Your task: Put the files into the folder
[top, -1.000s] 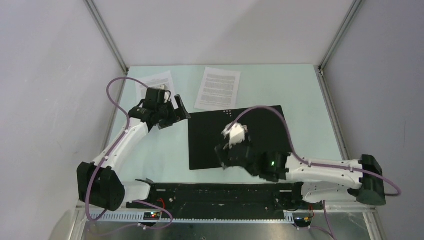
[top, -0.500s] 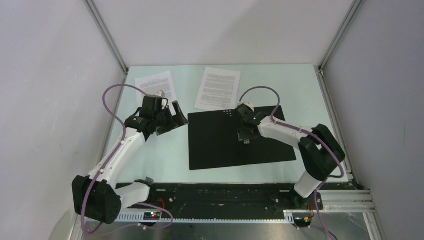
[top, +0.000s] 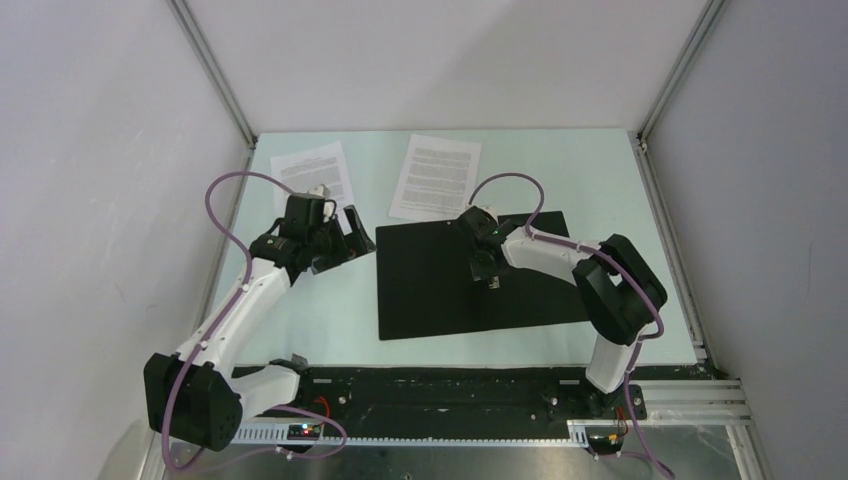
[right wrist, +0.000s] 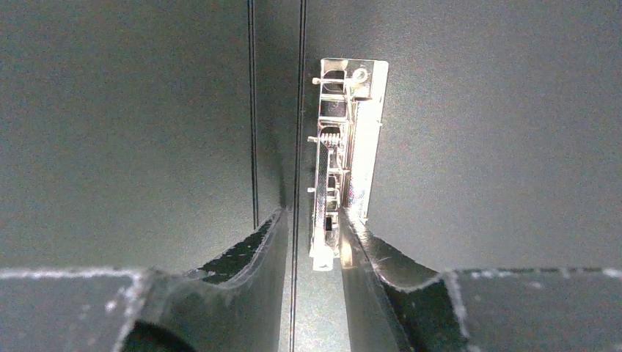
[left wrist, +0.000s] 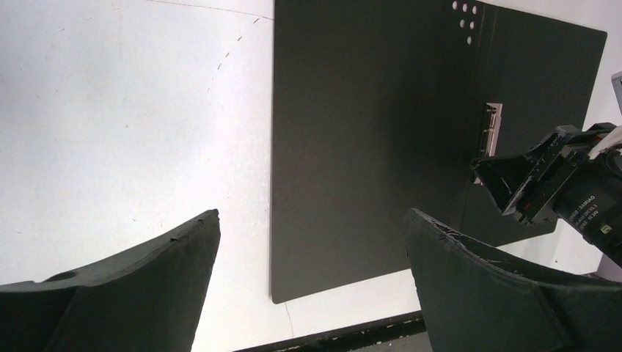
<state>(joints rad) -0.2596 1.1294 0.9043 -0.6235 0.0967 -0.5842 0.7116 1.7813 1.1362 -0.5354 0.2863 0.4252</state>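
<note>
Step in hand, I think: open metal clip [right wrist: 345, 139] on spine.

- Folder [top: 430, 290] lies open in middle of table [top: 310, 310], black inside up.
- Left file [top: 313, 172] and right file [top: 436, 176] lie flat at far edge. 2 sheets, none in folder yet. Right file is just beside folder's far edge.
- Right gripper [right wrist: 312, 216] sits low on clip's near end, 1 finger each side, close in. Small gap on 1 side, so cannot tell if it pinches.
- Left gripper [left wrist: 312, 216] is wide open, holds nothing, hangs over table left of folder.

Next move likely needs firm pinch on thin lever, then lift.
</note>
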